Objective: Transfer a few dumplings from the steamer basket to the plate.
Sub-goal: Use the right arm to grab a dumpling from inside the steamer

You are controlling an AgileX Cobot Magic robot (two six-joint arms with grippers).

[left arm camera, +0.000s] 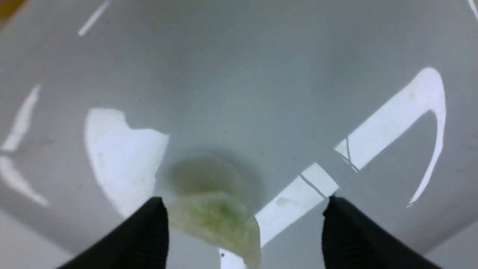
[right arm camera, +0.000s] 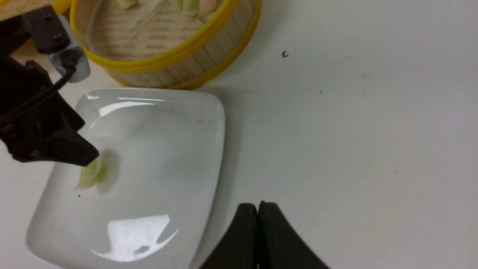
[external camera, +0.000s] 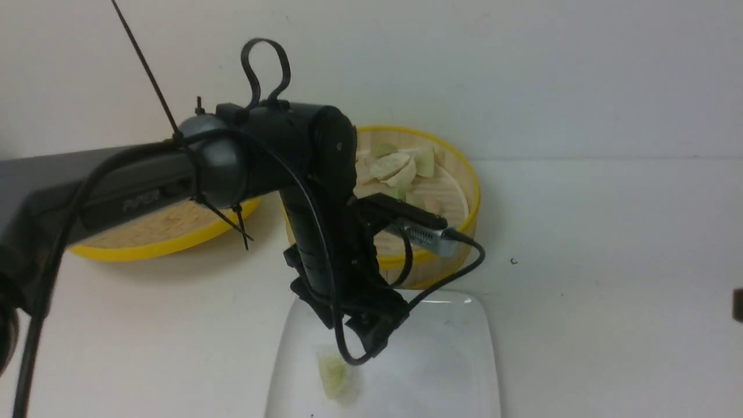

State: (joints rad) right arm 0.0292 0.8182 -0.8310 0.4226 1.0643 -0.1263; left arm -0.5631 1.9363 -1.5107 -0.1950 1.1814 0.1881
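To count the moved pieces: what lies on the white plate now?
One pale green dumpling lies on the plate, between the open left pincer's tips. The rest in view is bare; the part under the pincer itself is covered.

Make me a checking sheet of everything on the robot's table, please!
Surface: white table, one small dark speck.
Job's things: steamer basket holds several dumplings; one pale green dumpling lies on the plate.
Clutter: flat woven lid left of the basket.
Grippers: left jaws open over the plate, that dumpling between them; right jaws shut, empty, above the table beside the plate.
Cables: black cables along the left arm, one looping above the plate.
Surroundings: plain white wall.
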